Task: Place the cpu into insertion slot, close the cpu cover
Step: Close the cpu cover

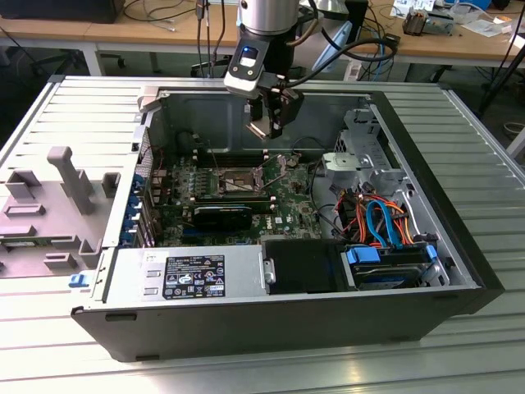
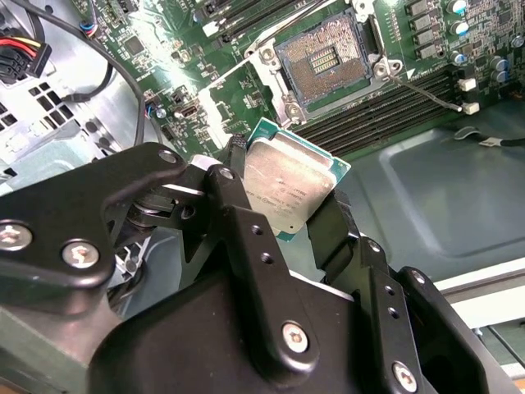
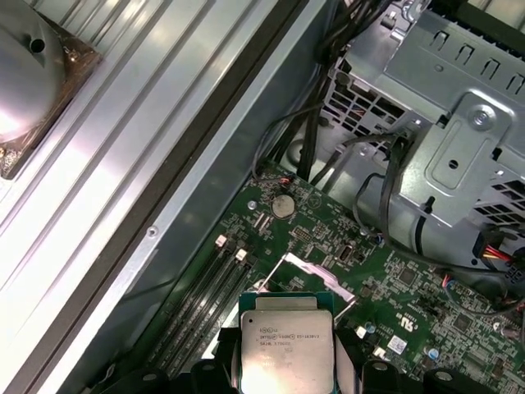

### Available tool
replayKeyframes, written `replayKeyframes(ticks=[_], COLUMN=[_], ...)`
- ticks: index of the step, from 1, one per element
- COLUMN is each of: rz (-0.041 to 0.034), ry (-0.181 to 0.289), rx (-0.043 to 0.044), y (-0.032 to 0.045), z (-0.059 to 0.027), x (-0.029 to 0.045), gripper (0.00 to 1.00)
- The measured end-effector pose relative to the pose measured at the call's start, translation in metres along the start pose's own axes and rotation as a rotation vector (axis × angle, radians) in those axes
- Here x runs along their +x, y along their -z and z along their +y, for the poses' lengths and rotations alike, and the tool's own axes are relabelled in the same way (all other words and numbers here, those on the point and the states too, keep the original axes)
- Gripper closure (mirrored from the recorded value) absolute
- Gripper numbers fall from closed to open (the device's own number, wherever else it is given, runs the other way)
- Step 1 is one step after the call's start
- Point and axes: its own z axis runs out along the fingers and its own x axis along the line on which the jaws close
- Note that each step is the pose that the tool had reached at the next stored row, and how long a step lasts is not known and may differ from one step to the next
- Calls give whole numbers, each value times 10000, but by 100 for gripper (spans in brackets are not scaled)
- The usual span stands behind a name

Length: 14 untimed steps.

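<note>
the fingers (image 2: 246,238) are clamped on the cpu (image 2: 289,187), held aloft near the uncovered insertion slot (image 2: 324,63) inside a computer case (image 1: 246,328) on a ribbed metal counter (image 1: 476,148), a wooden counter (image 1: 98,33) behind.

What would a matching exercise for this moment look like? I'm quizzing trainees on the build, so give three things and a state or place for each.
Things:
1. cpu
2. insertion slot
3. blue cables

States or places:
A. open and empty, contacts bare
B. bundled inside the case, toward the exterior view's right
C. held in the gripper, off the board

Pairs: 1-C, 2-A, 3-B
</note>
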Motion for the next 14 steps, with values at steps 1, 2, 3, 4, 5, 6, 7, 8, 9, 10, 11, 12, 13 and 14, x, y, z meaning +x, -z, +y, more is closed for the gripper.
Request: replayKeyframes(ticks=[1, 2, 3, 4, 5, 6, 7, 8, 9, 10, 11, 12, 13, 14], rz=[-2, -6, -14, -22, -28, -31, -33, -36, -37, -39, -41, -44, -46, -49], ry=[-15, -28, -51, -82, -113, -139, -165, -183, -197, -217, -231, -255, -282, -305], rx=[0, 1, 6, 8, 10, 11, 10, 11, 11, 10, 11, 11, 11, 11], y=[0, 0, 0, 0, 0, 0, 0, 0, 0, 0, 0, 0, 0, 0], z=[0, 0, 0, 0, 0, 0, 0, 0, 0, 0, 0, 0, 0, 0], x=[0, 0, 0, 0, 0, 0, 0, 0, 0, 0, 0, 0, 0, 0], gripper=[45, 45, 45, 45, 45, 45, 45, 45, 45, 45, 45, 45, 45, 45])
